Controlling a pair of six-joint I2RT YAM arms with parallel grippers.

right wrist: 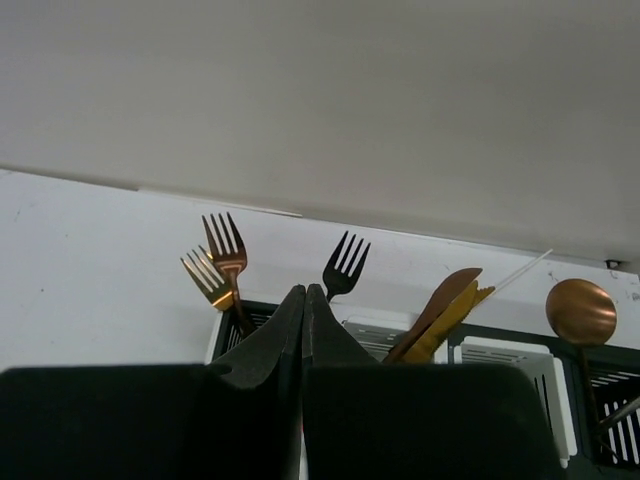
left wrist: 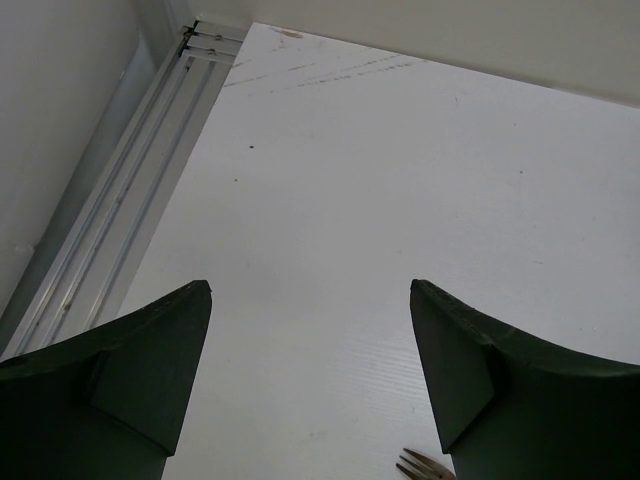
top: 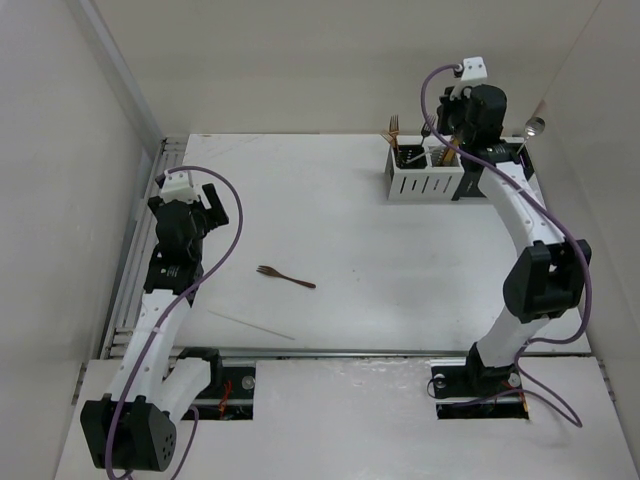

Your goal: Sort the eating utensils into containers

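The left gripper [left wrist: 310, 290] hangs over the table [top: 330, 220] at its left side, fingers spread wide. Beyond it, mid-table, one copper fork [top: 286, 277] lies flat. At the far right the containers [top: 425, 185] hold upright forks [right wrist: 228, 250], knives [right wrist: 440, 312] and a spoon [right wrist: 580, 312]; the right gripper [right wrist: 304, 292] sits just above them, fingers pressed together

Copper fork [top: 285, 277] lying on table [top: 350, 225], containers [top: 425, 182] far right, right claw [top: 450, 136] above them
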